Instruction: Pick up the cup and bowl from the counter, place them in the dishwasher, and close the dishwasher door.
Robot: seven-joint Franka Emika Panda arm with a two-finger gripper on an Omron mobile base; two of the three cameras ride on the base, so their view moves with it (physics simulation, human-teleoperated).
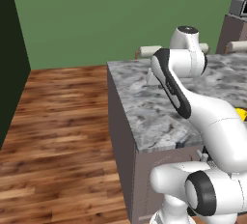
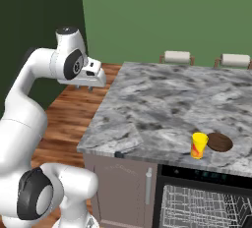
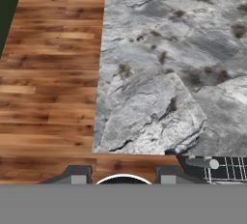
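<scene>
The arm is reaching up and over the left end of the counter [image 2: 147,104], and the gripper [image 2: 84,88] is hanging above the wooden floor [image 2: 64,119], just off the island's front edge, near its left corner. In the hand view the 2 fingertips [image 3: 78,178] are standing apart with a clear gap between them, about half spread, and nothing is sitting in that gap; below them the wood floor and the marbled stone corner are showing.

The cup [image 2: 199,145] is standing upright on the stone top near the front edge, at about 4 o'clock from the gripper in the right base view, well apart from the fingers. The bowl [image 2: 219,142] is resting right beside the cup, at 3 o'clock from it; whether the 2 are touching I cannot tell. In the left base view a sliver of yellow from the cup [image 1: 242,114] is peeking out past the arm at the right edge.

Under the cup and bowl, the dishwasher [image 2: 202,197] is showing its black control strip and a light wire rack [image 2: 197,207] in the dark cavity. 2 pale chair backs [image 2: 176,57] are standing behind the far side of the counter against the green wall [image 2: 162,11].
</scene>
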